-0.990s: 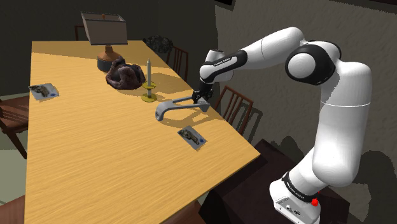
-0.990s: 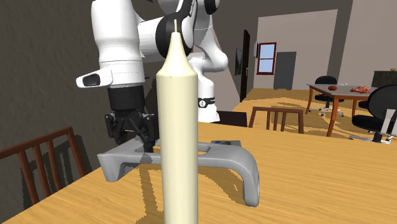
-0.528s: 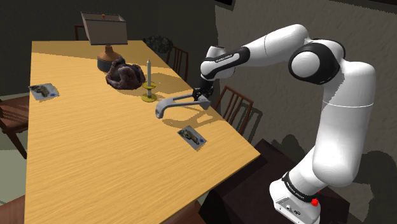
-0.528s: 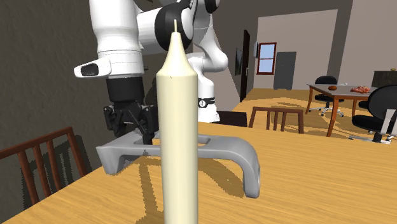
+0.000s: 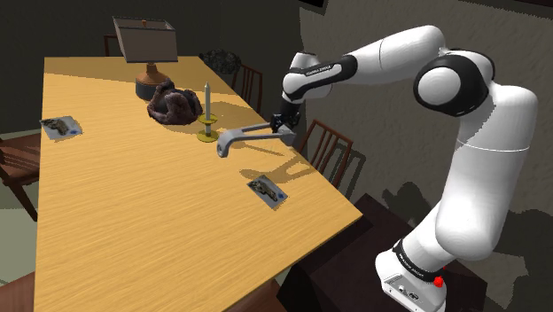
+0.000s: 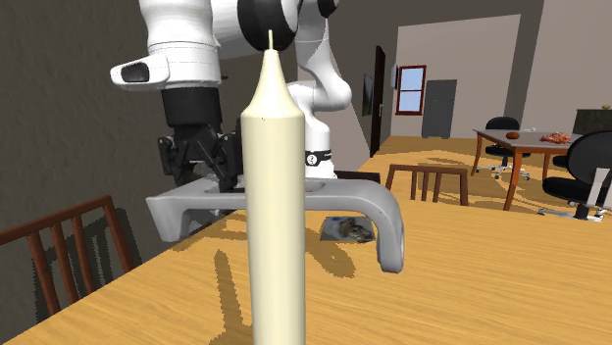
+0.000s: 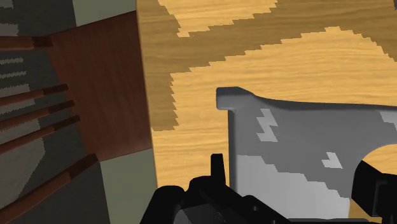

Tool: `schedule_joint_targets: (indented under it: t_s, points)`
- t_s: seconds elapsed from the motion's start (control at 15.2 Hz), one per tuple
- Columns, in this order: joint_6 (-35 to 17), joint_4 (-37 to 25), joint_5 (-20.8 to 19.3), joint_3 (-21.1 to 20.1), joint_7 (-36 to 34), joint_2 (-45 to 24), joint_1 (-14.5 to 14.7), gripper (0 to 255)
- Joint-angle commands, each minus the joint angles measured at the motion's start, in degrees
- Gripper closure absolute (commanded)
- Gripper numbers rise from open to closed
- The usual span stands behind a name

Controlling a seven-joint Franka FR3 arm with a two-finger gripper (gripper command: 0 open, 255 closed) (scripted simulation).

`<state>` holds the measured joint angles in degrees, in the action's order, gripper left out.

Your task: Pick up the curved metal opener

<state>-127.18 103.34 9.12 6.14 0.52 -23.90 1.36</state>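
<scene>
Jaws are clamped on one end of the grey curved opener (image 5: 241, 137), so the gripper (image 5: 282, 127) has it roughly level and clear of the wooden table (image 5: 133, 204), with its shadow (image 5: 266, 168) right underneath. On the nearer side of that shadow lies a small photo card (image 5: 266, 190). Just past the opener's hooked end there's a cream candle (image 5: 206, 102) in a yellow holder (image 5: 207, 136), then a brown lumpy thing (image 5: 173, 104), and furthest back a lamp (image 5: 146, 49).

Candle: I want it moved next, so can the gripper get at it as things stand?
Probably not yet. The gripper is shut on the grey opener, held above the table. The candle stands close by, but the grip is taken.
</scene>
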Motion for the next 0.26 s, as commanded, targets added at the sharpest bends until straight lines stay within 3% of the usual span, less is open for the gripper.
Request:
schedule_joint_targets:
  t_s: [0.0, 0.2]
  points:
    - [1.43, -0.9, -0.19, 0.09, -0.2, 0.59, 0.01, 255]
    - [2.15, -1.18, -0.3, 0.13, -0.32, 1.03, 0.03, 255]
